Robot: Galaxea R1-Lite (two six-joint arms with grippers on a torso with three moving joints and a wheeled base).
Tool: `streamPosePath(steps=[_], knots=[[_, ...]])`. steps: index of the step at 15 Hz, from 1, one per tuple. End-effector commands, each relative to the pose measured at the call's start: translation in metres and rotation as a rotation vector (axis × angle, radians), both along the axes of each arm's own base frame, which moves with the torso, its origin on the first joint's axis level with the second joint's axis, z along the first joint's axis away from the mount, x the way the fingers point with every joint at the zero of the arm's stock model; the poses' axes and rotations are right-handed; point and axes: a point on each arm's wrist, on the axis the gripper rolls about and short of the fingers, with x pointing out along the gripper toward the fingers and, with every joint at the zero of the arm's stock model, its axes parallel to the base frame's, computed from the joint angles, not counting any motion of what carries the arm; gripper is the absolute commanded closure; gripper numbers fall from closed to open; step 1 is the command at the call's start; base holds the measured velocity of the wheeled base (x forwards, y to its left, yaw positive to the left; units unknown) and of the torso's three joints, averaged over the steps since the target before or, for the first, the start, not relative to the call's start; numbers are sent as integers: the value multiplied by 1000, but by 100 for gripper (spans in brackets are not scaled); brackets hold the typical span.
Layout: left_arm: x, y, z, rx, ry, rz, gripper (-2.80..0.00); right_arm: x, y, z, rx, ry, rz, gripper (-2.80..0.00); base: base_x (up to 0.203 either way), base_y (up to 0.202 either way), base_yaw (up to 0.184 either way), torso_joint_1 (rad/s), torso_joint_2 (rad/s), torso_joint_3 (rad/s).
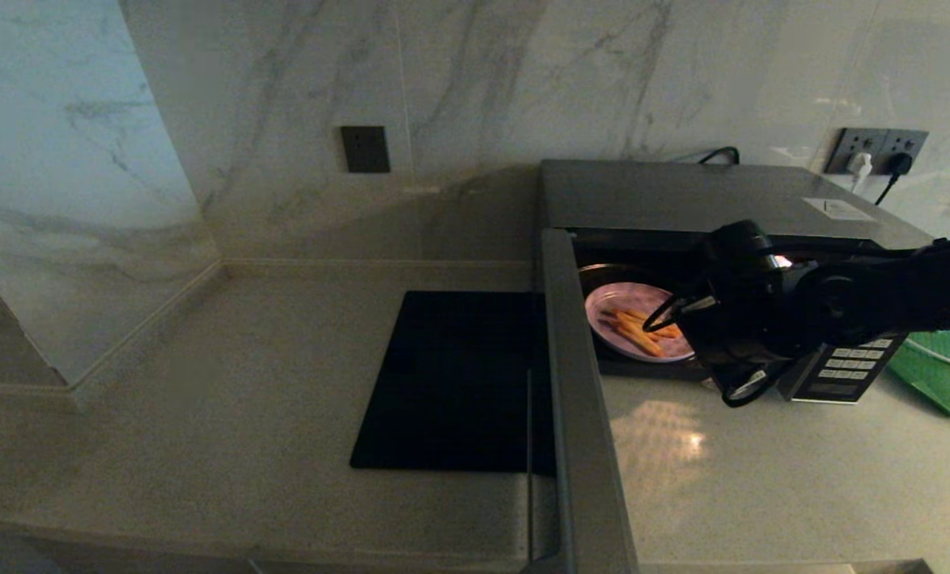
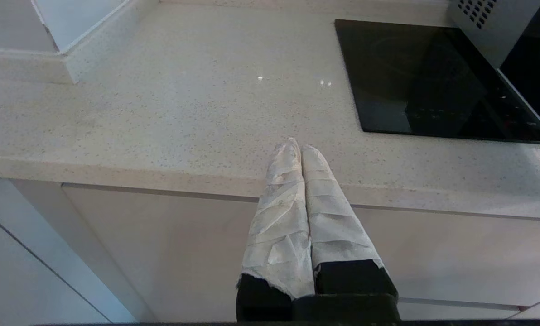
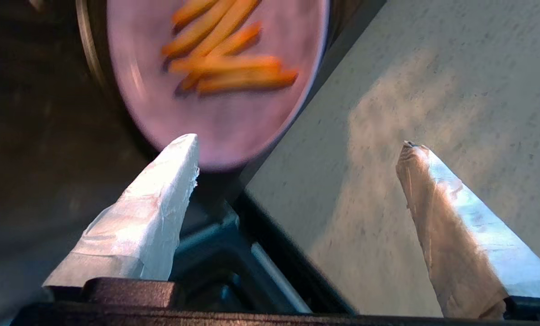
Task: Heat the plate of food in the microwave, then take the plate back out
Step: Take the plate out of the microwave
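The right arm's black wrist covers the near right rim of the plate of food (image 1: 633, 319) and part of the microwave (image 1: 706, 199) mouth in the head view, so the right tool (image 3: 297, 154) is read best from its own wrist camera: its fingers stand wide apart and hold nothing. The plate lies inside the open microwave, near its front edge, just beyond one fingertip, the other finger over the desk (image 1: 762, 478). The left tool (image 2: 299, 149) hangs at the desk's edge, fingers pressed together, empty.
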Motion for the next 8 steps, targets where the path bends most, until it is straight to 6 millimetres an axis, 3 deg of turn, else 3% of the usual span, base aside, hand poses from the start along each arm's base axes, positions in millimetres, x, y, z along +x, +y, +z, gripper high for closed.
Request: streamPosePath(steps=[1,8], knots=[[0,0,0,-1,0,1,0,8,-17,-11,-8,28,-51,-280,0,0,0,0,0,0],[0,0,0,-1,0,2,0,14,-24,-28,-43,81,-18,-280,0,0,0,0,0,0]])
